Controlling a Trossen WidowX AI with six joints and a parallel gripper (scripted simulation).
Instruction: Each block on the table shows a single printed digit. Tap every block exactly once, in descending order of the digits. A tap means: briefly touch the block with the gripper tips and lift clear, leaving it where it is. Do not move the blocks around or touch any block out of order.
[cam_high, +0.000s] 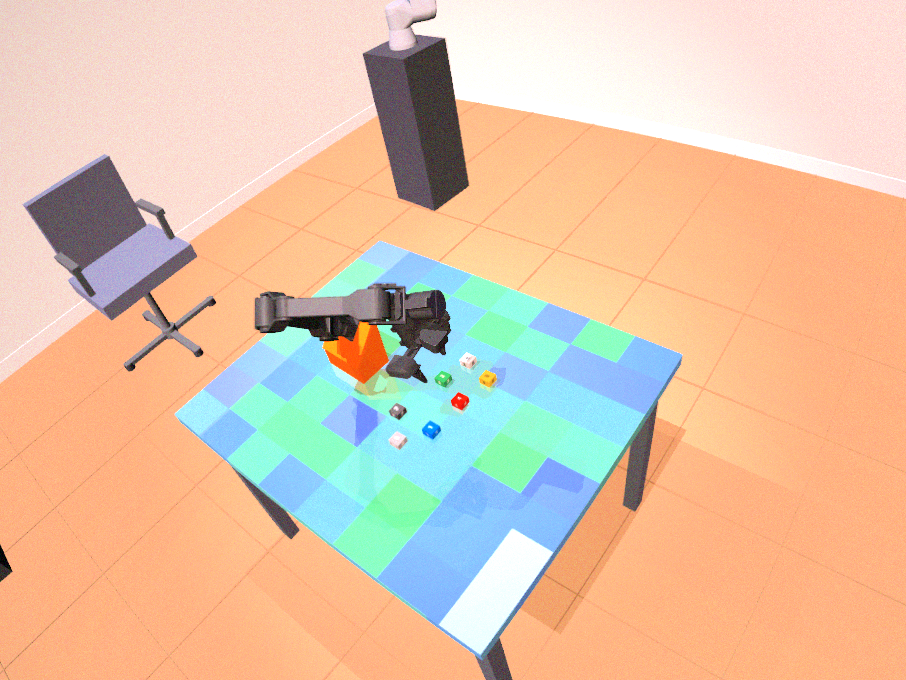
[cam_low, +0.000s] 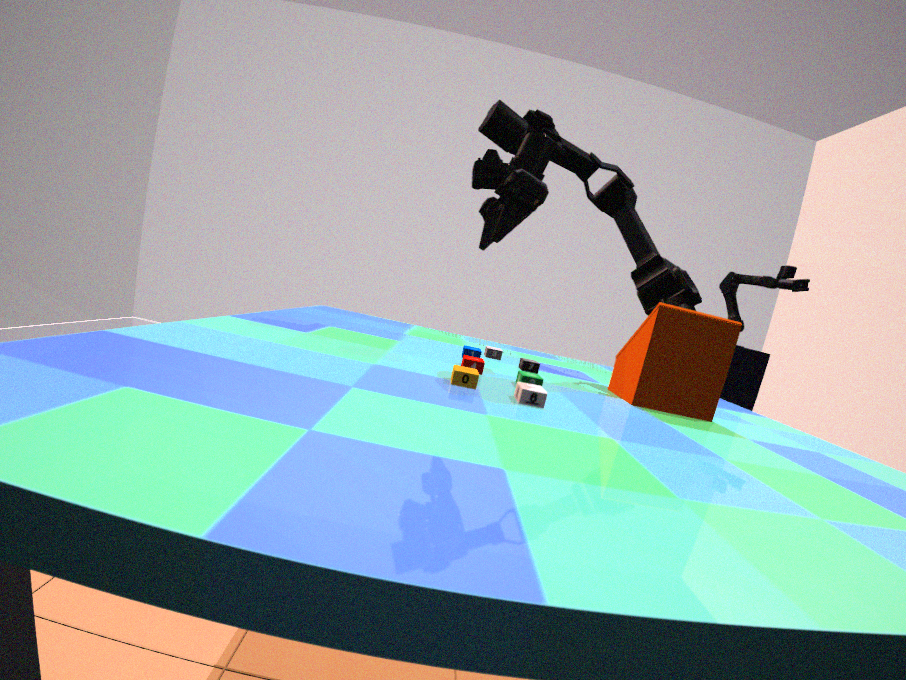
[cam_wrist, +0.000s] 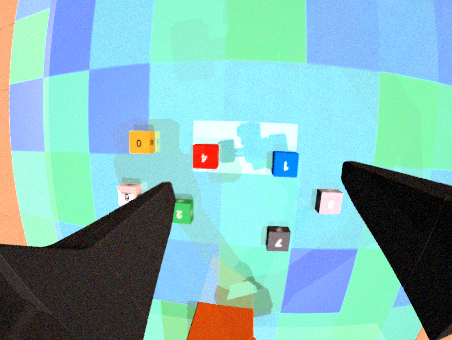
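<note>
The wrist view is showing the black parallel-jaw gripper (cam_high: 433, 365) (cam_low: 479, 212) (cam_wrist: 258, 181) with its fingers standing wide apart, holding nothing. Seven small cubes are resting separately on the blue-green patchwork desk (cam_high: 585, 373) (cam_low: 409, 541) (cam_wrist: 265, 30). From that view's centre, a yellow cube marked 0 (cam_high: 488, 379) (cam_low: 465, 377) (cam_wrist: 141, 142) and a red cube marked 4 (cam_high: 459, 401) (cam_low: 472, 364) (cam_wrist: 205, 156) are lying towards ten o'clock; a blue 1 cube (cam_high: 431, 430) (cam_low: 471, 352) (cam_wrist: 285, 164), three; a pale pink 3 cube (cam_high: 397, 440) (cam_low: 493, 352) (cam_wrist: 329, 201), nearly four; a dark grey 7 cube (cam_high: 397, 411) (cam_low: 528, 364) (cam_wrist: 278, 239), five; a green 2 cube (cam_high: 443, 379) (cam_low: 529, 378) (cam_wrist: 183, 212), between seven and eight; and a white cube (cam_high: 468, 360) (cam_low: 530, 395) (cam_wrist: 128, 194), between eight and nine. Its digit is reading as 6 or 9, leaving it unclear whether white or grey should come first. The spacing is probably giving the tips room to touch each alone. The gripper is hovering well above them, likely approaching for a tap. No container is showing.
</note>
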